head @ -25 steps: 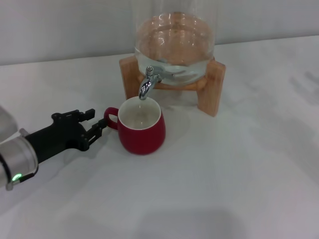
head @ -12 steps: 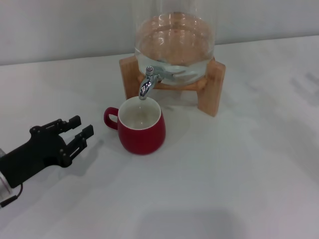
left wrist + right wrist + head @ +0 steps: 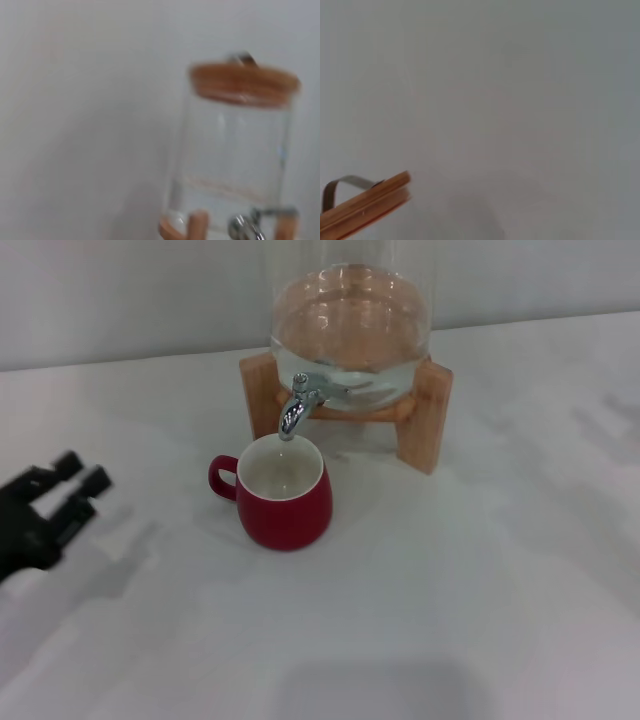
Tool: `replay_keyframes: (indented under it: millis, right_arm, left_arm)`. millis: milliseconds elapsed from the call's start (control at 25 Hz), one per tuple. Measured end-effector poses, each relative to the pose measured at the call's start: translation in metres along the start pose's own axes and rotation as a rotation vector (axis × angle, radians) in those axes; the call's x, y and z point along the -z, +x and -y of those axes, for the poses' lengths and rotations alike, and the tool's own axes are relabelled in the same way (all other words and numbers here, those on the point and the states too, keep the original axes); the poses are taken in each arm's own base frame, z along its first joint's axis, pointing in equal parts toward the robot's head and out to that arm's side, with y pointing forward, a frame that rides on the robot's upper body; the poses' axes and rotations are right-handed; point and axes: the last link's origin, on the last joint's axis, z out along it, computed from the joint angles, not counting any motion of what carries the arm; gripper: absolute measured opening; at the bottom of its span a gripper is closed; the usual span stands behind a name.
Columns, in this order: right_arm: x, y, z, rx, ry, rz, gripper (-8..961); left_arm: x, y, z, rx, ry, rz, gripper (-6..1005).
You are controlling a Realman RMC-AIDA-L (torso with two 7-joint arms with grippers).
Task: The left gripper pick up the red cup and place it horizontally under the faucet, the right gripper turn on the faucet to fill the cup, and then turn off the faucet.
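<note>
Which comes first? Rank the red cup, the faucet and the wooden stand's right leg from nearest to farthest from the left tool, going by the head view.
1. Red cup: nearest, to the right of the left tool, under the spout.
2. Faucet: next, above and behind the cup.
3. Wooden stand's right leg: farthest, on the jar's far side.

A rounded dark red ceramic cup (image 3: 284,496) stands upright on the white table (image 3: 470,600), directly under the downturned spout of the shiny chrome faucet (image 3: 297,405), leaving only a narrow gap between rim and spout. Behind them, the clear glass jar (image 3: 351,325) on its wooden stand (image 3: 428,415) blocks the way. The black left claw (image 3: 62,496), fingers spread, sits well apart at the left edge, with bare table between. The table to the right and in front is bare.
</note>
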Motion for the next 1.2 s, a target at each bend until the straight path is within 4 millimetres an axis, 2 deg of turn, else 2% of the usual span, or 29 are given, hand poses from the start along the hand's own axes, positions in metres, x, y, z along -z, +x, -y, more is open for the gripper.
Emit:
replay_keyframes:
  millis: [80, 320, 480, 640, 800, 1040, 1200]
  right_arm:
    - [-0.001, 0.0, -0.003, 0.015, -0.019, -0.02, 660]
    - [-0.008, 0.0, -0.011, 0.044, -0.055, -0.1, 660]
    - [-0.012, 0.004, -0.019, 0.049, -0.091, -0.14, 660]
    - [-0.021, 0.006, -0.037, 0.071, -0.161, -0.194, 660]
    - [-0.032, 0.005, -0.062, 0.132, -0.188, -0.238, 659]
    - [-0.06, 0.006, -0.12, 0.245, -0.248, -0.285, 659]
    - [-0.078, 0.02, -0.15, 0.28, -0.273, -0.326, 659]
  left_arm:
    - [0.006, 0.006, 0.004, 0.053, 0.012, -0.015, 386]
    - [0.019, 0.019, 0.01, 0.165, 0.032, -0.018, 567]
    - [0.028, 0.022, 0.012, 0.171, 0.053, -0.042, 604]
    - [0.038, 0.026, 0.017, 0.165, 0.101, -0.076, 641]
    - [0.044, 0.028, 0.02, 0.168, 0.129, -0.105, 661]
    - [0.046, 0.029, 0.025, 0.189, 0.165, -0.124, 664]
    - [0.044, 0.034, 0.028, 0.219, 0.166, -0.132, 662]
